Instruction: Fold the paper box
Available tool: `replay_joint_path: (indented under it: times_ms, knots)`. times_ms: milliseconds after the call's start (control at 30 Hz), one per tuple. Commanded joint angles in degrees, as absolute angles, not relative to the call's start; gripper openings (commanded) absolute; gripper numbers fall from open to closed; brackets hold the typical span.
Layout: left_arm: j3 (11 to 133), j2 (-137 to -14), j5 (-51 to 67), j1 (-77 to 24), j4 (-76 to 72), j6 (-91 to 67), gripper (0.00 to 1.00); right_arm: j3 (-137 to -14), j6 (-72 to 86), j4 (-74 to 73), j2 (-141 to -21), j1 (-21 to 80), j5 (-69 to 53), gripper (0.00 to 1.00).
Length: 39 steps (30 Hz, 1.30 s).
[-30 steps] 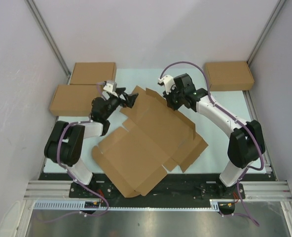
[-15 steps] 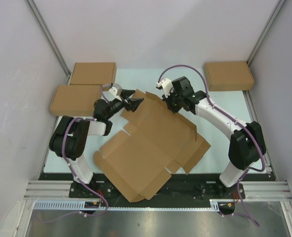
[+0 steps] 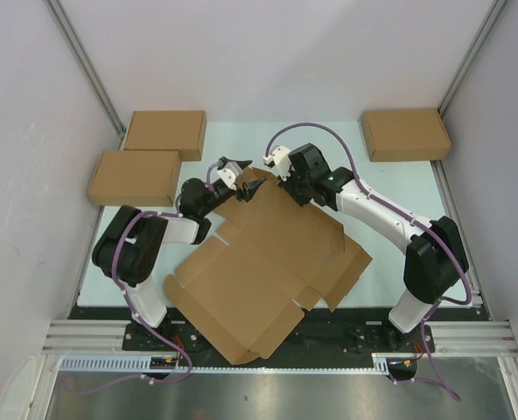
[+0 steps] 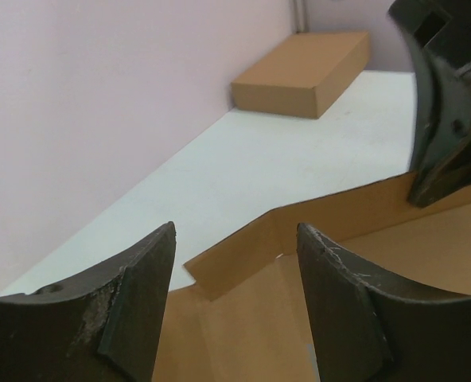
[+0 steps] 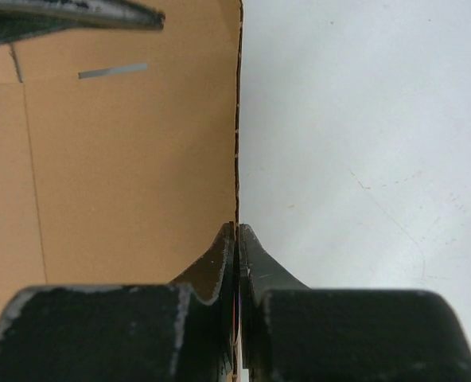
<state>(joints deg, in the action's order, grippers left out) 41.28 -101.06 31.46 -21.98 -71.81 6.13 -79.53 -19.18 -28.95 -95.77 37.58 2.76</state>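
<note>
Pinching the far edge of the box (image 3: 268, 254), unfolded on the table (image 3: 241, 140), the right gripper (image 5: 237, 232) steadies it — the left gripper (image 4: 235, 239) (jaws spread at that edge) should seat deep before closing.

the paper box (image 3: 259, 262) lies on the table (image 3: 241, 140), two boxes (image 3: 135, 177) behind-left, a third box (image 3: 406, 134) behind-right

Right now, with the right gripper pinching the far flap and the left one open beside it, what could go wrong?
The right gripper pinches only the thin edge of the paper box; a hard pull may tear it or slip off. The left gripper stands open close beside the right one; moving in could knock them together. The box's near corner hangs past the near edge of the table and may snag if dragged.
</note>
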Motion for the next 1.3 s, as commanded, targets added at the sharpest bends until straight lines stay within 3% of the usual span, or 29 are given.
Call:
replay_joint_path:
  times_ms: [0,200,533,600,633,833,1000,1267]
  knots:
    - [40.87,-98.53,25.15,-22.85,-69.0,19.15,0.68,-79.72,-20.48,-29.79,-93.61,38.49,7.9,0.0]
    - [39.99,-97.47,18.2,-24.6,-67.32,28.29,0.66,-79.72,-21.27,-29.71,-92.64,39.99,11.25,0.0]
    - [41.84,-99.84,17.75,-27.77,-65.74,32.61,0.65,-79.72,-21.71,-29.79,-91.76,41.04,11.78,0.0]
    - [42.1,-100.19,18.19,-28.12,-65.65,32.52,0.6,-79.72,-21.62,-29.79,-91.85,41.13,11.69,0.0]
    - [42.1,-100.37,18.19,-28.3,-66.0,32.26,0.52,-79.72,-21.62,-29.79,-92.11,41.13,11.69,0.0]
    - [41.92,-100.81,18.98,-28.74,-66.27,31.2,0.3,-79.72,-21.62,-29.53,-92.64,41.4,11.69,0.0]
    - [41.66,-101.34,19.42,-29.53,-66.45,30.06,0.26,-79.72,-21.62,-29.27,-92.9,41.57,11.69,0.0]
    - [39.82,-101.25,18.02,-32.87,-67.24,25.06,0.07,-79.72,-20.31,-29.27,-93.95,42.19,11.42,0.0]
